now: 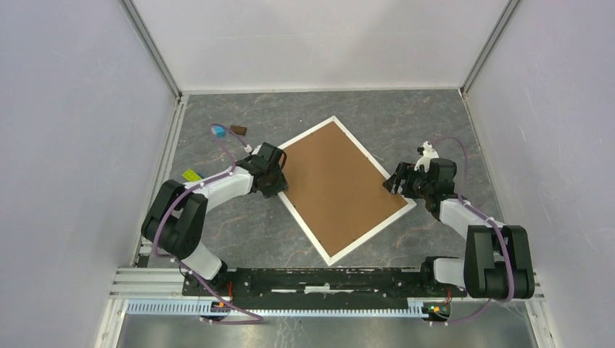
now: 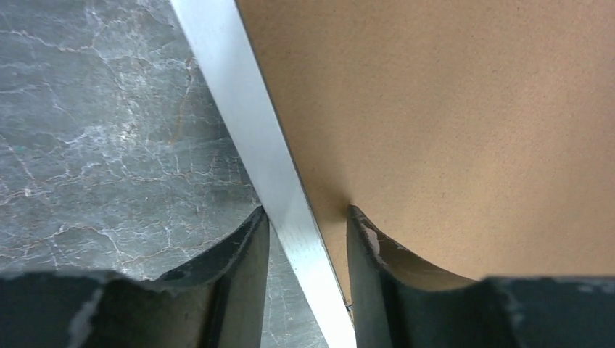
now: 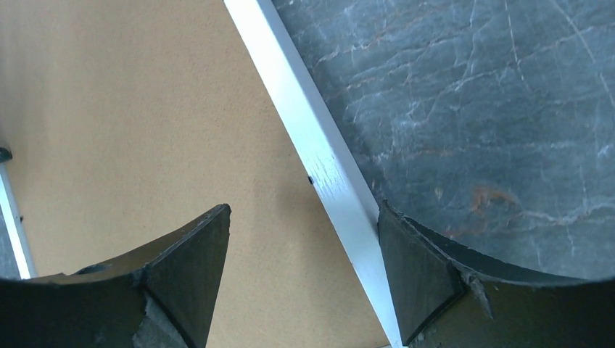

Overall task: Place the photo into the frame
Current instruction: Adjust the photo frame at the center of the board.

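Grey marbled table (image 1: 450,123), centre: we see the thin white rectangular frame (image 2: 259,138) lying flat, long axis far-left to near-right, filled by a brown backing board (image 1: 341,181), its left rail straddled by the left gripper (image 2: 305,210), jaws narrowed, its right rail by the right gripper (image 3: 303,206), jaws spread wide.

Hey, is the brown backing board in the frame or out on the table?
In. The backing board lies flat inside the frame, with the white border showing around it.
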You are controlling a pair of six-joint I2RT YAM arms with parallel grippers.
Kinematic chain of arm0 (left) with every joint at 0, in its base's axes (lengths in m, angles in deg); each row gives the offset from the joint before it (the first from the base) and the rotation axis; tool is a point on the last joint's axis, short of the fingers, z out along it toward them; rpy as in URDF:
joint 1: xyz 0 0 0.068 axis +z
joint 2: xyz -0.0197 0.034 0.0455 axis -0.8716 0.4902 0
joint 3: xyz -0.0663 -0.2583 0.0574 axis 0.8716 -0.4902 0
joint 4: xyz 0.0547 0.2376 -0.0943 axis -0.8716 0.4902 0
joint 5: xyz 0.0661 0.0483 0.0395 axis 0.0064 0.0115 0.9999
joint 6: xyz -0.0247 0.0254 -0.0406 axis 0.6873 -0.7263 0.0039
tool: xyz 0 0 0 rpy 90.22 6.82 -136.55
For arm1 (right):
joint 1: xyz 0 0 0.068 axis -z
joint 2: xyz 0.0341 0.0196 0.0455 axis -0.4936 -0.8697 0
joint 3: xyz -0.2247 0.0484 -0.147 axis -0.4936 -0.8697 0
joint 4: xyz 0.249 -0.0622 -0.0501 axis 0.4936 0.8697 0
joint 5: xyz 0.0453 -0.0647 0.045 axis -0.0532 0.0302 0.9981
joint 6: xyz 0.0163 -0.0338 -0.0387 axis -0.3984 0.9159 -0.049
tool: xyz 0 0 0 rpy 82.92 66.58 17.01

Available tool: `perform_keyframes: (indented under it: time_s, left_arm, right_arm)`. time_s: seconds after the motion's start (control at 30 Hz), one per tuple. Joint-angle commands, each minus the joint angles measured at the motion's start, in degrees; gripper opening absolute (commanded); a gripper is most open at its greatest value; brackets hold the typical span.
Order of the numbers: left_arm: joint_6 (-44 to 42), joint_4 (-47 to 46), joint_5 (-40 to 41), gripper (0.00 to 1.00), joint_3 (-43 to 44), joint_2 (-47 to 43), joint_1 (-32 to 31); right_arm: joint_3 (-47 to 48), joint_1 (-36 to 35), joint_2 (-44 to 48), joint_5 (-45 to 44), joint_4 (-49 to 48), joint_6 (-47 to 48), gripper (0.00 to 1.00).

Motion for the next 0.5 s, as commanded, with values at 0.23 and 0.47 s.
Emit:
perform_keyframes:
  time_s: [0.23, 0.47]
  left_arm:
    - [-6.69, -5.08, 2.09, 0.18, -4.78, -2.78, -0.7]
    - [-11.34, -1.81, 4.14, 0.02, -1.44, -0.78, 0.25]
  right_arm:
    - [-9.39, -6.17, 9.59, 2.22, 5.78, -7.65, 0.8]
    - [-2.13, -9.52, 12.52, -14.6, 17.83, 0.89, 0.81]
